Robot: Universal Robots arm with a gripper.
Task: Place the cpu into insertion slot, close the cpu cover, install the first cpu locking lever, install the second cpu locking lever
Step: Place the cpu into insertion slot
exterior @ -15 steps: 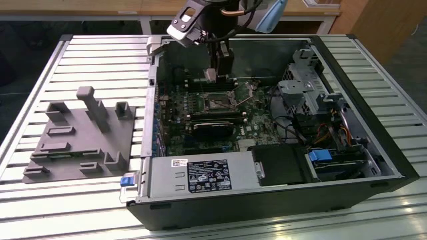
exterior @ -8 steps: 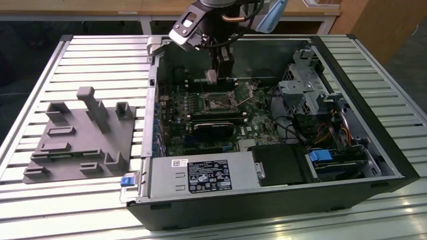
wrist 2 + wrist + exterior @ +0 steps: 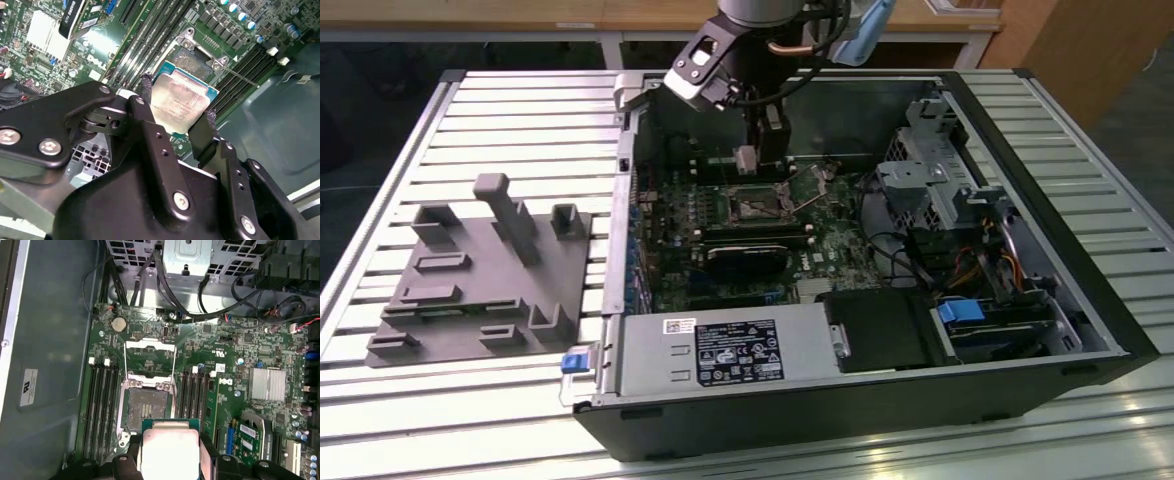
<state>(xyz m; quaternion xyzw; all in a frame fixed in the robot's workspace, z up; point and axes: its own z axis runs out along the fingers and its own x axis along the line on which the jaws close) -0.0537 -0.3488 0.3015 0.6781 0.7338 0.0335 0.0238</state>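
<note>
- The arm reaches down from above into the open computer case, which lies on the slatted table; its wrist stands nearly upright over the green board.
- The hand is clenched on the cpu, with one black finger on each of two opposite edges and the chip's flat face clear between them.
- The cpu hangs above the board beside the insertion slot and is not seated in it; the slot's dark recessed centre lies bare.
- In the first wrist view the cpu cover is swung open and lies back on the far side of the slot, its square window showing board beneath.
- Long black memory slots run close along both sides of the slot, and a thin locking lever stands out from one corner of it.
- Room is tight: case walls, cables and a drive cage ring the board.
- The cpu has a silver-grey metal top, dull and faintly smeared, on a green rim.
- A grey fixture sits on the table close beside the case.
</note>
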